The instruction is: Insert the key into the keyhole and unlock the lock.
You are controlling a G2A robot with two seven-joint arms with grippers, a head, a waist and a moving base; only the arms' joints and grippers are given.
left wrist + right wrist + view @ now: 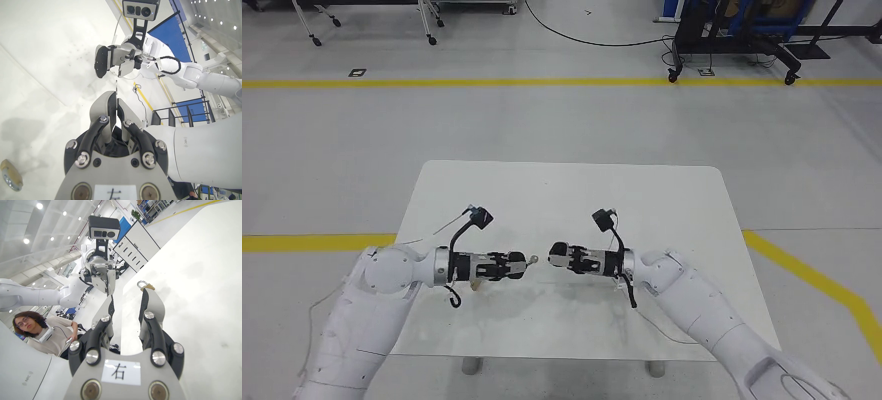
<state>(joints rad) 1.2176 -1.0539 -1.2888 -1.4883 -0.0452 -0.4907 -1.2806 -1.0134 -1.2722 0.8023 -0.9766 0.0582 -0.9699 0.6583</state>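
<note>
White table [642,200] on a pale grey floor [562,125] crossed by yellow lines [542,82]. Over the table's near part the left gripper [116,96] is clamped on the key [116,87], facing the right gripper [128,294], whose jaws stand apart. The brass lock [11,177] lies on the table by the left arm.

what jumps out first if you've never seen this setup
The left tool, pinching a thin key, faces the open right tool nearly tip to tip above the white table. The brass padlock lies on the table near the left tool, with nothing gripping it.
</note>
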